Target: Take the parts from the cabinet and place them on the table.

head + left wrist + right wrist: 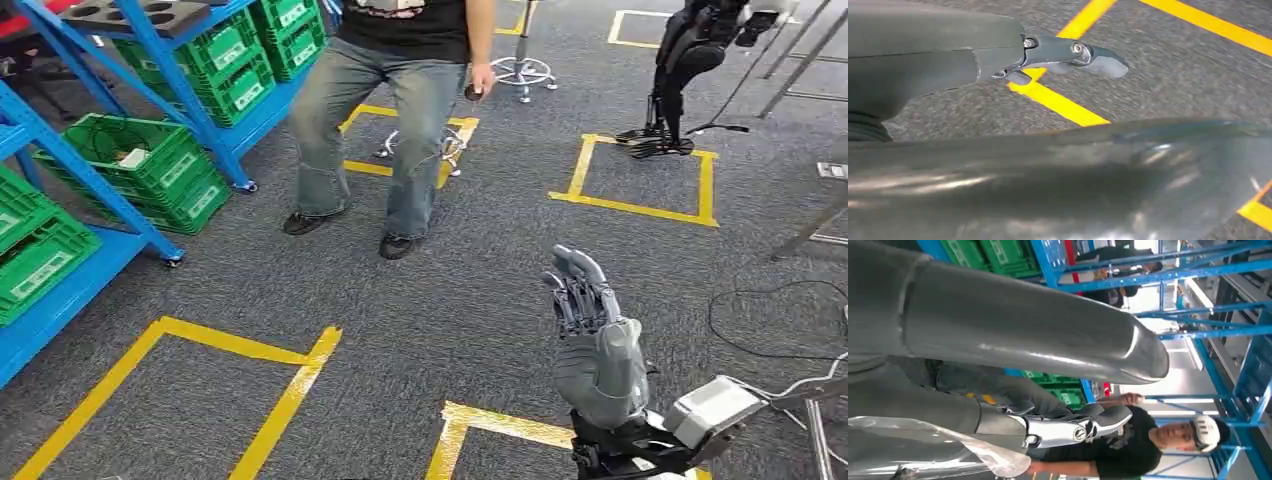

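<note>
Nearby, right hand point(590, 330) raised, fingers apart, holding nothing; left hand point(998, 55) low over floor, grasp unclear. Risk: striking person point(400, 120) beside rack point(160, 60).

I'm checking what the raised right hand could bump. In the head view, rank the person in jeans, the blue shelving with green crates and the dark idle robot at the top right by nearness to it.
From the right hand:
1. Person in blue jeans, ahead and to its left.
2. Dark idle robot, far ahead, slightly right.
3. Blue metal shelving with green plastic crates, far left.
</note>
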`<state>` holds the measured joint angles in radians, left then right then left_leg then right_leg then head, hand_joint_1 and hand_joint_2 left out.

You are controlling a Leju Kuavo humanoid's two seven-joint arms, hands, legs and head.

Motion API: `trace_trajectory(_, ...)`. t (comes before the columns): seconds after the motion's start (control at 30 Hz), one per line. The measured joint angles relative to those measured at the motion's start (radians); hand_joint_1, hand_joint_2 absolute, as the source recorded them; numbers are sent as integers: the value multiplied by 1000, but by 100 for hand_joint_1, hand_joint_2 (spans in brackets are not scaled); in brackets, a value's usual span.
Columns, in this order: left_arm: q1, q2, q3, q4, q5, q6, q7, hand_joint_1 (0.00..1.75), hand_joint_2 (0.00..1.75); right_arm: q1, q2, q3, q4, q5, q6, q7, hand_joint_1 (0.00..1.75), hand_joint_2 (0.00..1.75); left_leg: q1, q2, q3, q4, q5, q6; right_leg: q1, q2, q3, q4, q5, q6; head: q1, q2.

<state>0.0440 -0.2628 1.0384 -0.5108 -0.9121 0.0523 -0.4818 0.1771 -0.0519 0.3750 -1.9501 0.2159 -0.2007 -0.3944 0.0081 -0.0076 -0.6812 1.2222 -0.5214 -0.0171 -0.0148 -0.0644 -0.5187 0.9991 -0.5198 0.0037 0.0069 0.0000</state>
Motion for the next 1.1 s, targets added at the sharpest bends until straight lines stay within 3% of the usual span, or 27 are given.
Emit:
trace_trajectory(0.03,0,0,0,0,0,0,0,0,0,0,0,0,0,0,0,0,0,0,-1,15,48,-90,43,3,0,-11,6,0,-3,3,0,0)
trace_trajectory(0.07,0,0,1,0,0,0,0,0,0,-1,0,0,0,0,0,0,0,0,-3,59,92,-173,72,8,2,-21,12,0,-8,6,0,0)
trace_trajectory(0.1,-3,-1,1,0,0,0,0,0,0,0,0,0,0,0,0,0,0,0,-21,106,104,-198,51,13,11,-31,11,3,-14,14,0,0)
trace_trajectory(0.13,-5,-2,1,0,0,0,0,0,0,0,0,-1,0,0,0,0,0,0,-18,93,99,-196,53,23,12,-39,13,2,-15,18,1,0)
trace_trajectory(0.2,-1,-1,1,0,0,0,0,0,0,-2,0,0,0,0,0,0,0,0,-21,72,94,-197,52,31,12,-62,20,-3,-17,25,2,0)
trace_trajectory(0.23,-1,-2,2,0,0,0,0,0,0,-3,0,0,0,0,0,0,0,0,-18,58,98,-206,55,39,12,-72,26,-4,-22,34,0,0)
trace_trajectory(0.27,1,-5,2,0,0,0,0,0,0,-5,0,0,0,0,0,1,0,0,-12,47,103,-210,59,45,7,-25,17,10,-37,40,4,0)
trace_trajectory(0.3,-1,-3,3,-1,0,0,0,0,0,-4,0,0,-1,1,0,-2,0,0,-10,38,103,-210,59,51,4,22,-4,53,-66,40,7,0)
trace_trajectory(0.33,-3,-2,3,-2,0,0,0,0,0,-3,0,0,0,1,0,-1,0,0,-10,26,101,-210,59,56,3,45,-40,127,-100,41,10,0)
trace_trajectory(0.4,-5,-4,3,-2,0,0,0,0,0,2,0,-1,1,0,0,1,0,0,-12,-2,101,-210,58,58,4,60,-131,296,-159,41,12,0)
trace_trajectory(0.43,-3,-5,3,-2,0,0,0,0,0,1,0,-1,2,0,0,1,0,0,-13,-15,102,-209,58,58,5,62,-156,327,-155,40,12,0)
trace_trajectory(0.47,-3,-5,3,-2,0,0,0,0,0,1,0,-1,2,0,0,1,0,0,-14,-31,104,-209,58,58,5,63,-156,305,-122,37,12,0)
trace_trajectory(0.53,-4,-5,4,-2,0,0,0,0,0,1,0,-1,2,0,0,1,0,0,-14,-62,109,-209,58,57,5,75,-95,148,-17,30,12,0)
trace_trajectory(0.57,-4,-5,4,-2,0,0,0,0,0,0,0,0,2,0,0,1,0,0,-13,-75,111,-208,56,54,3,107,-55,53,28,26,12,0)
trace_trajectory(0.6,-4,-5,4,-2,0,0,0,0,0,-1,0,-1,2,0,0,1,0,0,-18,-85,108,-206,55,49,1,151,-42,24,12,22,11,0)
trace_trajectory(0.63,-5,-5,4,-2,0,-1,0,0,0,0,0,-1,0,1,0,-1,0,0,-13,-99,102,-202,55,45,0,145,-26,11,13,22,11,0)
trace_trajectory(0.73,2,-5,6,-2,-1,-1,0,0,0,-3,0,-1,0,3,0,-1,0,0,-7,-127,95,-207,64,23,6,119,-26,9,17,11,11,0)
trace_trajectory(0.77,2,-4,8,-3,-2,-1,0,0,0,-5,0,-2,0,3,0,-1,0,0,-8,-103,94,-197,53,21,-2,101,-20,0,22,2,11,0)
trace_trajectory(0.8,1,-4,8,-3,-2,-1,0,0,0,-3,0,-2,0,4,1,-2,0,0,-13,-55,82,-167,30,15,-1,91,-16,-4,21,-2,3,0)
trace_trajectory(0.83,-1,-5,8,-3,-2,-2,0,0,0,-3,0,-1,-1,6,1,-2,0,0,-12,-26,52,-101,-9,10,0,76,-15,-4,19,-6,0,0)
trace_trajectory(0.9,-4,-5,8,-3,-3,-2,0,0,0,0,0,-2,0,6,1,-2,0,0,-6,-9,-24,58,-75,2,3,45,-14,-3,16,-10,1,0)
trace_trajectory(0.93,-4,-4,8,-3,-3,-2,0,0,0,-1,0,-2,0,6,1,-2,0,0,-3,-6,-46,102,-83,-1,3,31,-13,-3,14,-10,0,0)
trace_trajectory(0.97,-3,-4,8,-3,-3,-2,0,0,0,0,0,-2,0,6,1,-2,0,0,-1,-5,-41,93,-64,-3,3,18,-10,-3,11,-10,0,0)
trace_trajectory(1.0,-1,-4,10,-3,-3,-2,0,0,0,-1,0,-2,0,7,1,-2,0,0,0,-3,-18,45,-28,-3,3,6,-7,-3,9,-8,0,0)
trace_trajectory(1.03,0,-4,10,-3,-3,-2,0,0,0,-1,0,-2,0,7,1,-2,0,0,0,7,27,-43,20,-2,3,-5,-1,-3,5,-6,0,0)
trace_trajectory(1.07,0,-3,10,-4,-3,-2,0,0,0,-2,0,-2,0,7,1,-2,0,0,-1,31,78,-142,65,3,3,-17,7,-3,0,-2,0,0)
trace_trajectory(1.1,-3,-4,10,-5,-3,-3,0,0,0,-2,0,-2,0,7,1,-2,0,0,-11,81,108,-192,56,7,6,-28,12,-4,-4,3,1,0)
